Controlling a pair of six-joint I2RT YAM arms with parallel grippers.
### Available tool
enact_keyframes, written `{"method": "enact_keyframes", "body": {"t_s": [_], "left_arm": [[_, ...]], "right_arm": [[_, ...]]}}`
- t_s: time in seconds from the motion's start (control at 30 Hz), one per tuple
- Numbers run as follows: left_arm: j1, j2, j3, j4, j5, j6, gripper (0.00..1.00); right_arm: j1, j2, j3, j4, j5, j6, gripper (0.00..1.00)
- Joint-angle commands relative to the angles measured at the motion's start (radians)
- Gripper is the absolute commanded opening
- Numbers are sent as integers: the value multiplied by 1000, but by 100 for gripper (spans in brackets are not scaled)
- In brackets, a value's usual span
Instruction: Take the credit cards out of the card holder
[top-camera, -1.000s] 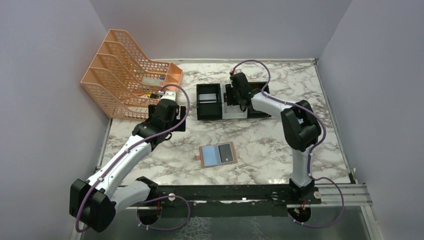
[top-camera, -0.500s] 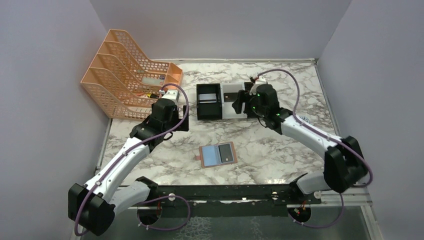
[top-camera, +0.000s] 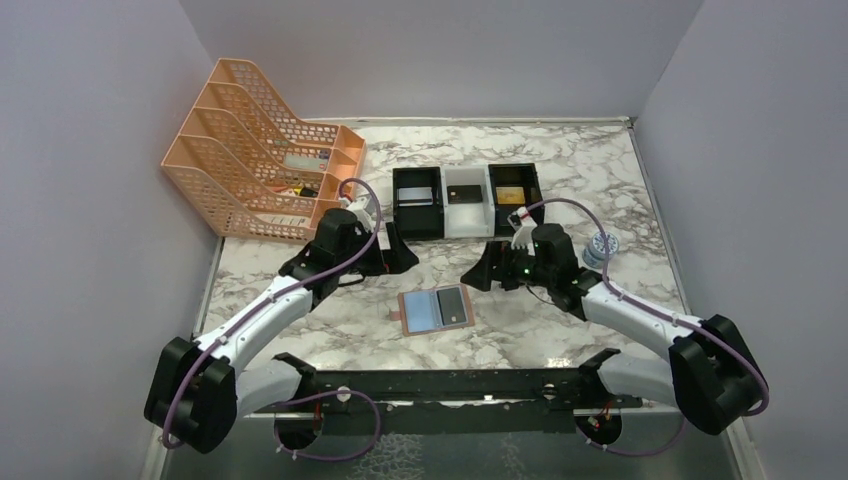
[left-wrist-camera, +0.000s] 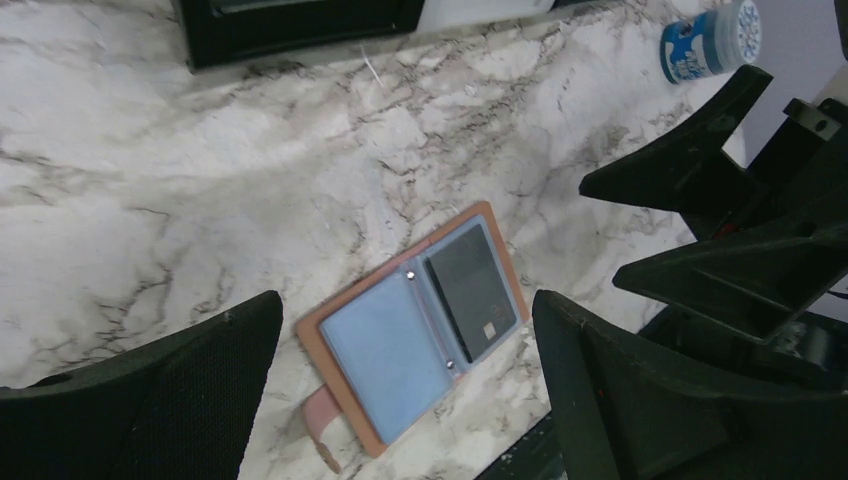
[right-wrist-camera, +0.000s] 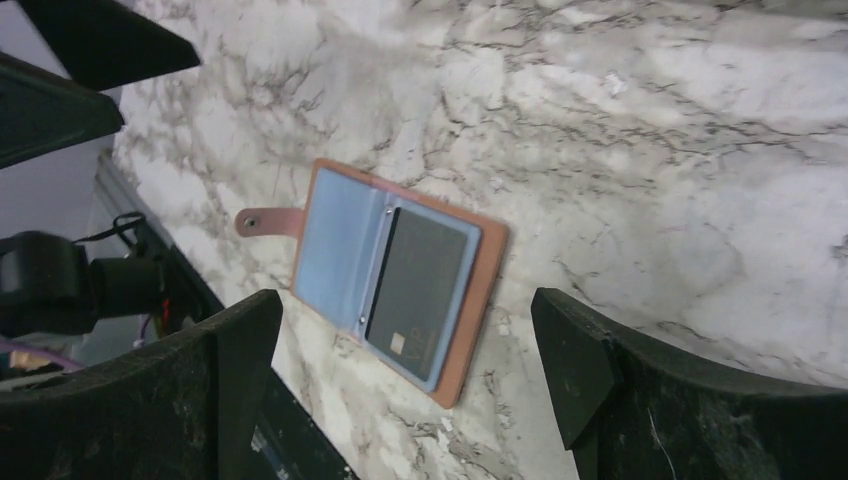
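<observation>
The card holder (top-camera: 428, 311) lies spread open on the marble table, tan leather with pale blue lining and a small tab on its left. One dark grey credit card (top-camera: 455, 306) sits in its right-hand pocket; the left pocket looks empty. My left gripper (top-camera: 388, 260) hovers open behind and left of it, and my right gripper (top-camera: 484, 272) hovers open behind and right. The left wrist view has the card holder (left-wrist-camera: 400, 340) and the card (left-wrist-camera: 472, 292) between my wide jaws. The right wrist view looks down on the card holder (right-wrist-camera: 385, 265) and the card (right-wrist-camera: 418, 290) too.
Three box trays stand in a row at the back: black (top-camera: 418, 226), white (top-camera: 467, 221) with a dark card (top-camera: 462, 196) inside, and black (top-camera: 533, 178) with a gold card (top-camera: 510, 196). An orange mesh file rack (top-camera: 250, 150) fills the back left. A small blue-and-white container (top-camera: 600, 245) stands at right.
My right arm swung back from over the trays to just behind the card holder, and its jaws opened wide. My left arm moved right, towards the card holder.
</observation>
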Motion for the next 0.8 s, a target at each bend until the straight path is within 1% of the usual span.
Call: {"method": "enact_keyframes", "body": {"t_s": [0.0, 0.07, 0.1, 0.17, 0.27, 0.37, 0.57, 0.77], "left_arm": [[-4, 37, -97, 224, 196, -189, 99], [-19, 54, -126, 292, 206, -230, 99], [-28, 65, -129, 302, 203, -236, 99], [-49, 90, -127, 304, 194, -237, 99], [-86, 128, -121, 305, 171, -239, 99], [-131, 163, -114, 307, 134, -247, 99], [-222, 238, -97, 331, 71, -268, 99], [-251, 292, -90, 385, 56, -293, 99]], "right_arm": [[-3, -8, 10, 66, -171, 14, 91], [-3, 35, 31, 8, -191, 12, 84], [-3, 55, 30, 9, -218, 16, 81], [-3, 89, 2, 48, -268, 55, 73], [-3, 130, -57, 152, -327, 122, 63], [-3, 168, -78, 196, -351, 148, 52], [-3, 226, -49, 157, -348, 131, 42], [-3, 277, -30, 165, -351, 138, 33]]}}
